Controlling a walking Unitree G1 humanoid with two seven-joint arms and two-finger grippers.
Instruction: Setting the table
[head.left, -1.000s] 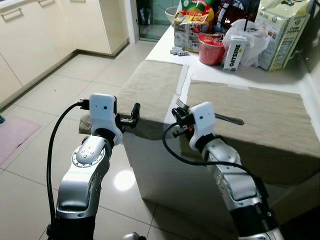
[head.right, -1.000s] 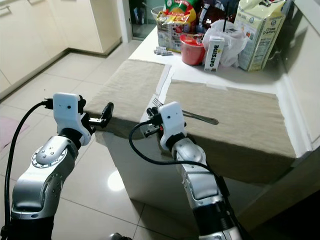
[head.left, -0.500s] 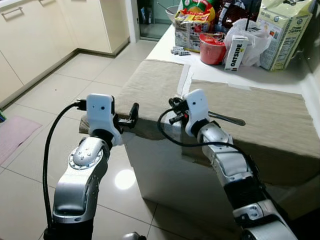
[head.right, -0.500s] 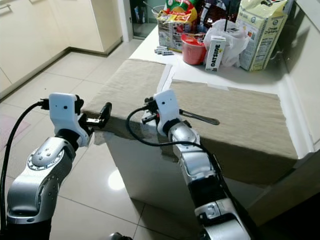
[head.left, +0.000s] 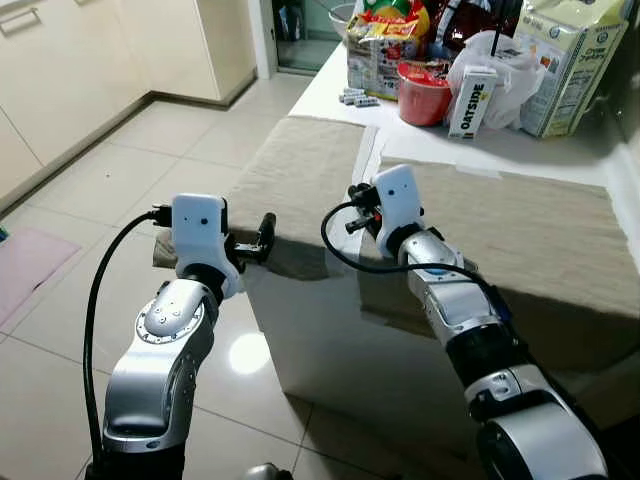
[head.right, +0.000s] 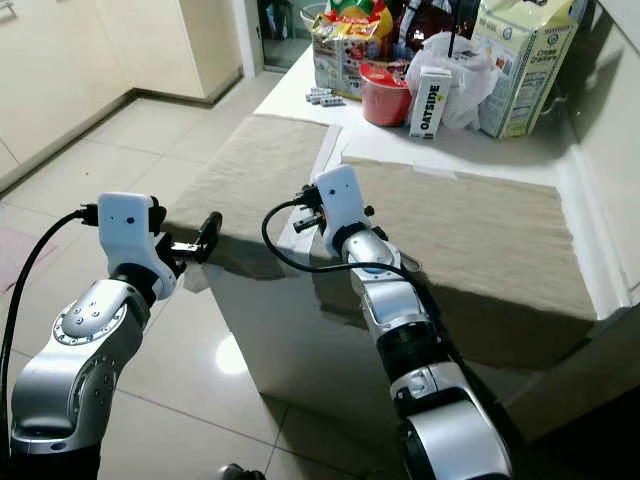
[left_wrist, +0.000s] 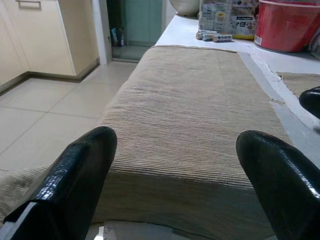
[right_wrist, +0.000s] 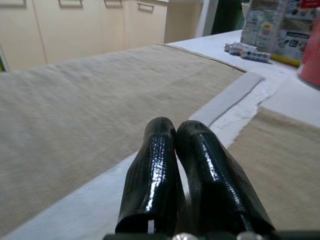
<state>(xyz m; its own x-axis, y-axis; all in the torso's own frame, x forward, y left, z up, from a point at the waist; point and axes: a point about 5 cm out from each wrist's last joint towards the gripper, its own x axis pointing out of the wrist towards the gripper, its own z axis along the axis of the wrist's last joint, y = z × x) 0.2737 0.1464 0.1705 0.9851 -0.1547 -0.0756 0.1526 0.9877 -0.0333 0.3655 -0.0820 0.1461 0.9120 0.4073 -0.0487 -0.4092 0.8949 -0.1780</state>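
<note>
The left gripper (head.left: 266, 233) hangs wide open at the near left edge of the table (head.left: 330, 85), facing the left placemat (head.left: 300, 175). The right gripper (right_wrist: 182, 165) is pressed closed, empty, over the white gap between the placemats. The fork is probably hidden behind that arm.

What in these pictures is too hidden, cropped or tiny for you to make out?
Right placemat: the stretch under the right arm is covered by that arm, head views.
Big carton: top cut off by the picture's edge, head views.
Red bowl: contents out of sight; the left wrist view crops it.
Small items near the bags: too small to identify.
</note>
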